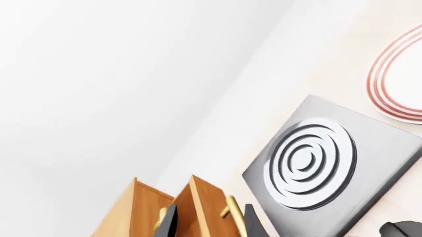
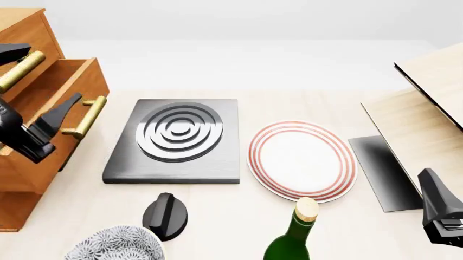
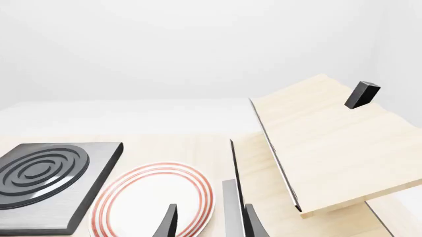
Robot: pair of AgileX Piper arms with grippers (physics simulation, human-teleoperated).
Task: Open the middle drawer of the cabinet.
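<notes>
The orange-brown cabinet (image 2: 21, 162) stands at the table's left edge. Its middle drawer (image 2: 76, 81) sticks out toward the hob, well beyond the top drawer, with its brass bar handle (image 2: 87, 116) facing right. My left gripper (image 2: 52, 73) is open at the drawer fronts, its black fingers (image 2: 62, 111) spread wide. In the left wrist view the middle drawer's front panel (image 1: 207, 202) and its handle (image 1: 231, 207) lie in the gap of the left gripper (image 1: 211, 222), not pinched. My right gripper (image 3: 211, 224) hangs open and empty at the near right (image 2: 437, 208).
A grey hob (image 2: 177, 135) with rings lies just right of the drawer. Beside it is a red-rimmed plate (image 2: 300, 160). A black knob (image 2: 165, 215), a patterned bowl (image 2: 116, 246) and a green bottle (image 2: 296, 233) stand near the front. Pale wooden boards (image 2: 426, 108) rise at the right.
</notes>
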